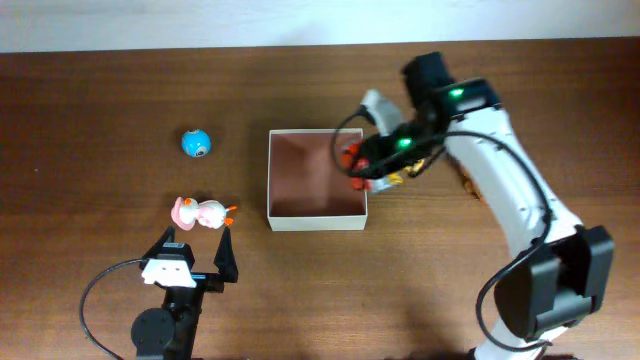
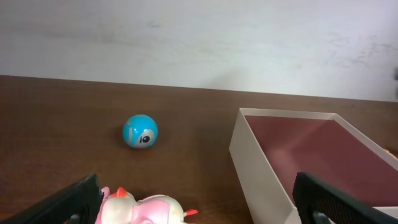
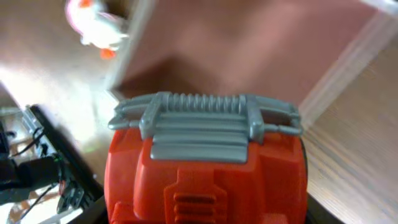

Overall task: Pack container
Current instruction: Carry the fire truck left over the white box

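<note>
The toy truck (image 3: 205, 180) in my right hand (image 1: 365, 165) is red-orange with a ribbed grey grille (image 3: 205, 124). The container (image 1: 317, 222) has white walls and a dull pink-brown inside. The ball (image 1: 196, 143) is blue with a white patch, the animal toy (image 1: 200, 213) pink and white with orange bits, the bench (image 1: 100, 80) dark brown woodgrain
</note>
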{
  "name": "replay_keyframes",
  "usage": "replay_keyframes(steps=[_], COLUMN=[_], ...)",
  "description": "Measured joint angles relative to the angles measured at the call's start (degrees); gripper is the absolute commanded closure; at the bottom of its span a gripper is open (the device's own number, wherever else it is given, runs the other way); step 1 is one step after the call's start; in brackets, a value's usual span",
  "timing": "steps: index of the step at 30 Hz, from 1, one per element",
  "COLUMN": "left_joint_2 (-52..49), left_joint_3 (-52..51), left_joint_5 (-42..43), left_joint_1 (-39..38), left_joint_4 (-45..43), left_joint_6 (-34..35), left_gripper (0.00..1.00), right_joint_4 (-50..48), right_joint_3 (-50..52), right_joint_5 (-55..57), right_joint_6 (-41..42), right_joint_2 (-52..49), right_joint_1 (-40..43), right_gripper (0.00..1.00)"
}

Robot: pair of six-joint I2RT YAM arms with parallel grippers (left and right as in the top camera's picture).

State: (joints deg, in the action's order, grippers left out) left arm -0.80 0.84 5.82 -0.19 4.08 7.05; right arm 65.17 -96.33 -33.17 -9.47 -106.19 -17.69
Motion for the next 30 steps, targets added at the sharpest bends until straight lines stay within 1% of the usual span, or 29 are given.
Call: replay_keyframes(steps=[2,6,11,18,21,25,30], left_joint_2=[0.00,0.00,0.00,0.00,0.00,0.00,0.00], left_joint_3=[0.00,0.00,0.00,0.00,0.00,0.00,0.00], left_joint_5=[0.00,0.00,0.00,0.00,0.00,0.00,0.00], left_joint_1=[0.00,0.00,0.00,0.00,0.00,0.00,0.00], left_joint_4=[0.00,0.00,0.00,0.00,0.00,0.00,0.00], left_joint_6=[0.00,0.00,0.00,0.00,0.00,0.00,0.00], left_gripper=[0.00,0.00,0.00,0.00,0.00,0.00,0.00], right_joint_4=[-3.06,-11.30,-19.21,-24.26,-26.86,-28.20,-29.53], right_joint_3=[0.00,-0.02,-0.11,-0.13,-0.13,-0.13,-0.13], right_joint_5=[-0.20,1.25,7.21,18.01,21.18,24.87,28.06], right_joint_6=[1.14,6.56,16.70,30.18,34.01,37.90,40.89], right_joint_2=[-0.02,-0.04,-0.87,-6.12,-9.09,-11.89,-14.67], right_joint_1=[-2.78,-8.00,-12.26,-15.69,-17.07,-18.82,-20.06], right_gripper=[0.52,0.52,0.52,0.52,0.52,0.52,0.52])
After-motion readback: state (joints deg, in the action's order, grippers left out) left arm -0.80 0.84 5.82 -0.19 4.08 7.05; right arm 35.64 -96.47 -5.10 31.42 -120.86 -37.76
